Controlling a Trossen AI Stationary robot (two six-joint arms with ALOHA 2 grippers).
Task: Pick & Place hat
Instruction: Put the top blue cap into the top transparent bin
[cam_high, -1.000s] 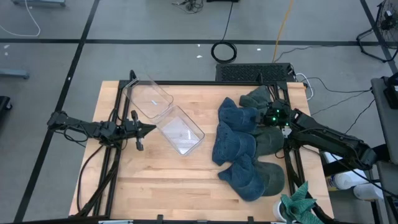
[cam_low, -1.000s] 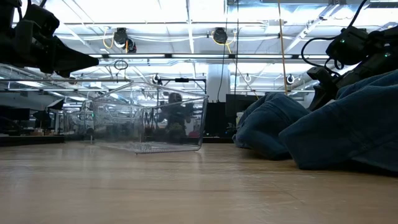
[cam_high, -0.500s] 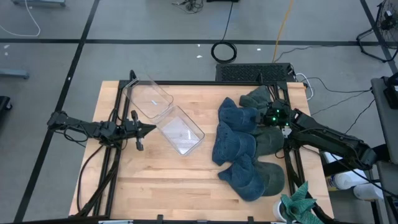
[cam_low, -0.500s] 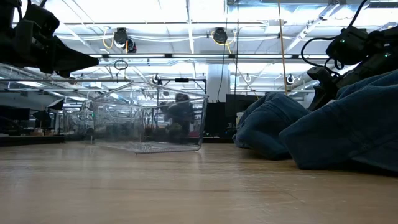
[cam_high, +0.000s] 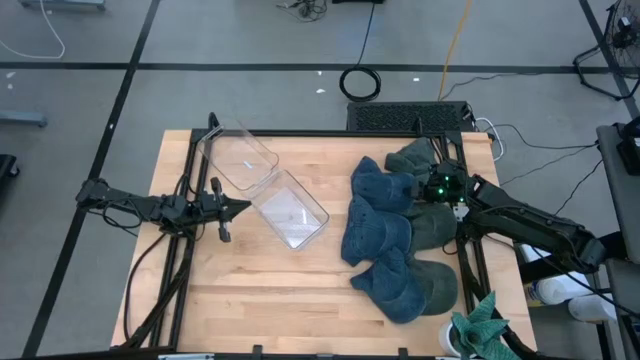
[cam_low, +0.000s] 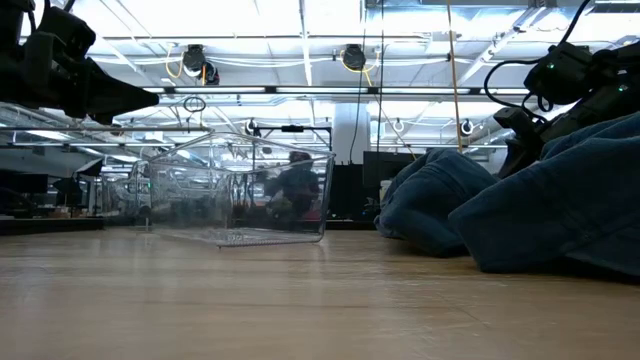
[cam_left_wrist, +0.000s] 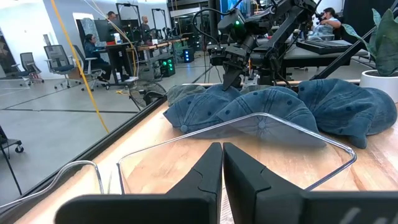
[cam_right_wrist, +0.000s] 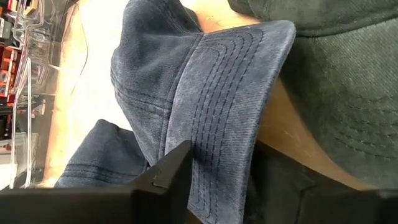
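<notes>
One soft, light blue hat sits with its stiff brim between our right gripper's half-closed fingers, our best hold, nothing visibly gripped yet.

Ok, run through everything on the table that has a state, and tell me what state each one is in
Left gripper: shut, empty, beside the bins.
Right gripper: fingers astride a blue cap's brim, closing.
Clear bins: two, upright, empty.
Blue caps: piled, none in a bin.
Dark green caps: lying among the blue ones.

Blue denim hats and dark green hats are piled overlapping on the table's right half. One blue brim is straddled by the right gripper.
</notes>
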